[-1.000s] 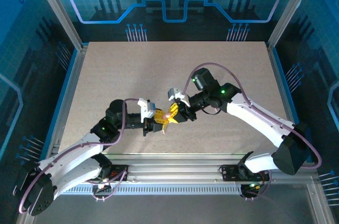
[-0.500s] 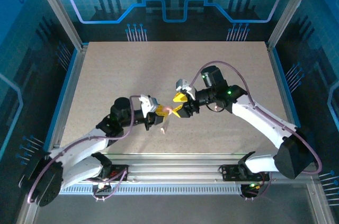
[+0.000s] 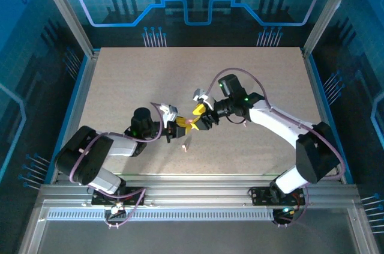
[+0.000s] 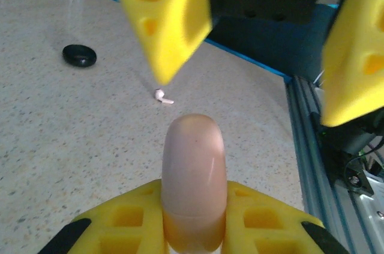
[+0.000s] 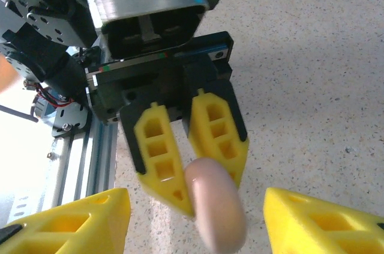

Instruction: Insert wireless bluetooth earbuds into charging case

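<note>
Opening up since a second ago, the right gripper (image 3: pixel 198 115) now straddles the pink charging case (image 4: pixel 193 170), which is pinched tight in the left gripper (image 3: pixel 179 127). A whitish earbud (image 4: pixel 162 96) lies loose beyond the case, so the case probably wants holding steady while its lid is pried open.

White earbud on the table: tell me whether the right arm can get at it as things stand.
Probably yes: the right gripper is open and empty, and the white earbud lies bare on the table.

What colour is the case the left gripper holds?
Pale pink; the case shows best in the left wrist view.
</note>
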### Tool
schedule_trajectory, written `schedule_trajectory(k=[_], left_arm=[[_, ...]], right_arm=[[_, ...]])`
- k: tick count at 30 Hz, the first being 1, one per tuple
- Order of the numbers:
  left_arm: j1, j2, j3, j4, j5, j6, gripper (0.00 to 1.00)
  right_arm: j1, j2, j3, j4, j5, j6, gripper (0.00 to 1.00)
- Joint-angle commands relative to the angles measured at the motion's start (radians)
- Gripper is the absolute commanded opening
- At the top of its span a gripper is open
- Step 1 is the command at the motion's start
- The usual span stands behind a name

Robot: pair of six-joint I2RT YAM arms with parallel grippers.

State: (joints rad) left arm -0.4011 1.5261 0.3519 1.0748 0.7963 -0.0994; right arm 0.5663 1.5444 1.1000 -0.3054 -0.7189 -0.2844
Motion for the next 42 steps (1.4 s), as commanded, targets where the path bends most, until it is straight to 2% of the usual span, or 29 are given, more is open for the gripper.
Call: schedule_trajectory(k=[1, 17, 26, 35, 39, 42], left_arm=[[0.01, 0.008, -0.019, 0.173, 0.084, -0.044, 0.19], [0.01, -0.135, -0.028, 0.032, 0.086, -0.012, 0.2], [0.01, -0.235, -0.017, -0.1, 0.1, 0.034, 0.19], [0.01, -0.298, -0.013, -0.207, 0.088, 0.09, 0.19], [0.01, -0.304, -0.016, -0.227, 0.058, 0.099, 0.19], [0.01, -0.323, -0.012, -0.29, -0.006, 0.111, 0.19]], right_arm=[[-0.008, 0.03, 0.048, -0.015, -0.049, -0.024, 0.61], [-0.019, 0.091, 0.086, -0.046, -0.064, -0.035, 0.58], [-0.039, 0.086, 0.06, 0.029, 0.064, 0.056, 0.57], [-0.052, 0.085, 0.057, 0.087, 0.108, 0.124, 0.56], [-0.052, 0.062, 0.05, 0.095, 0.118, 0.149, 0.56], [-0.052, 0.024, 0.047, 0.074, 0.144, 0.186, 0.56]])
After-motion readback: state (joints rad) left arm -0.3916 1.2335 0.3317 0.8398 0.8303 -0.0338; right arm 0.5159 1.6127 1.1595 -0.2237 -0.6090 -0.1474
